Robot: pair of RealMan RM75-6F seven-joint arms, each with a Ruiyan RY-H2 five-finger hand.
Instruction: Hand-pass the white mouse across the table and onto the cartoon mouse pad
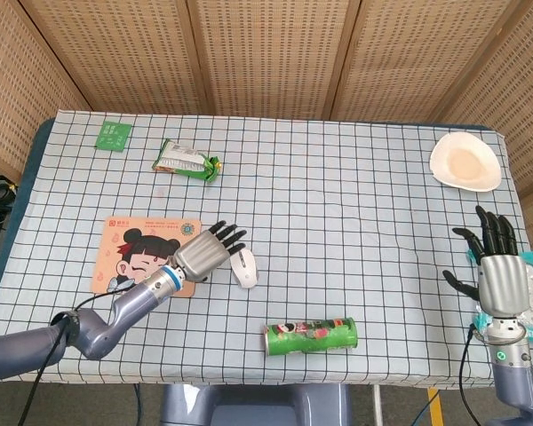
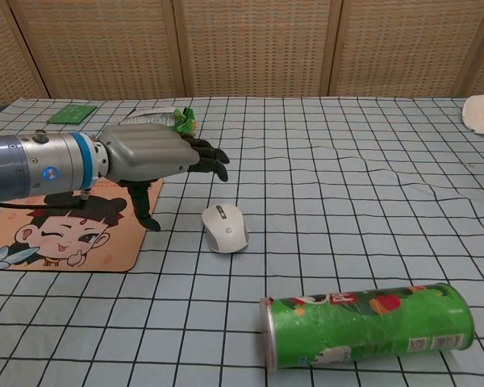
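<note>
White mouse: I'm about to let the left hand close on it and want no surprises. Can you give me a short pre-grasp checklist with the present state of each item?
1. White mouse upright on the table, free of any hold: ok.
2. Left hand open and holding nothing: ok.
3. Left hand directly over the mouse: not ok, it sits to the mouse's left.
4. Cartoon mouse pad surface free for placing: ok apart from the arm above it.
5. Right hand open, away from the mouse: ok.
</note>
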